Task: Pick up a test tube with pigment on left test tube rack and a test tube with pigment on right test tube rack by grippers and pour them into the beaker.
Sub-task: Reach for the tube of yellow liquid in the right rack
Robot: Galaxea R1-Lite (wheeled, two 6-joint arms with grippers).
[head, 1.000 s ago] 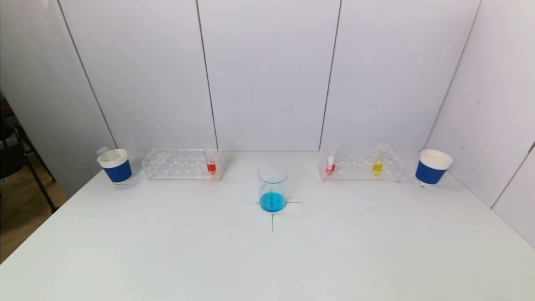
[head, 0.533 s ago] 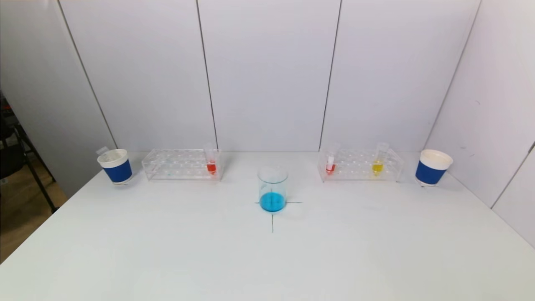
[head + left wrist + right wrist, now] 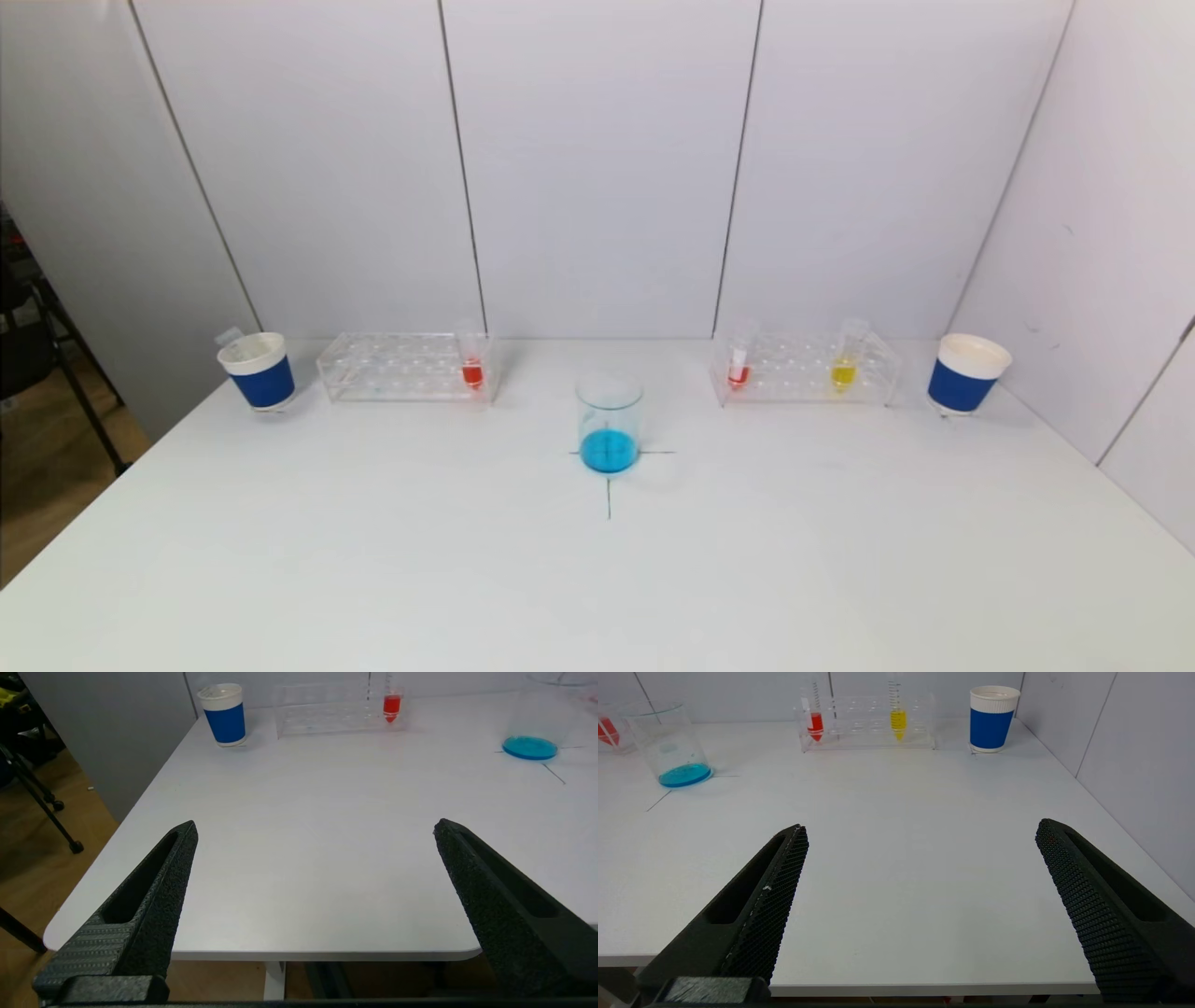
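A clear beaker [image 3: 609, 422] with blue liquid stands at the table's middle on a cross mark. The left rack [image 3: 401, 367] holds one test tube with red pigment [image 3: 471, 357] at its right end. The right rack [image 3: 805, 367] holds a red-pigment tube [image 3: 738, 359] and a yellow-pigment tube [image 3: 845, 359]. Neither arm shows in the head view. My left gripper [image 3: 313, 828] hangs open and empty over the near left table edge. Over the near right edge my right gripper [image 3: 922, 828] is likewise open and empty. Both are far from the racks.
A blue-sleeved paper cup [image 3: 258, 371] stands left of the left rack, another [image 3: 966, 373] right of the right rack. White wall panels close the back and right. The table's left edge drops to the floor, where a black stand [image 3: 42, 807] is.
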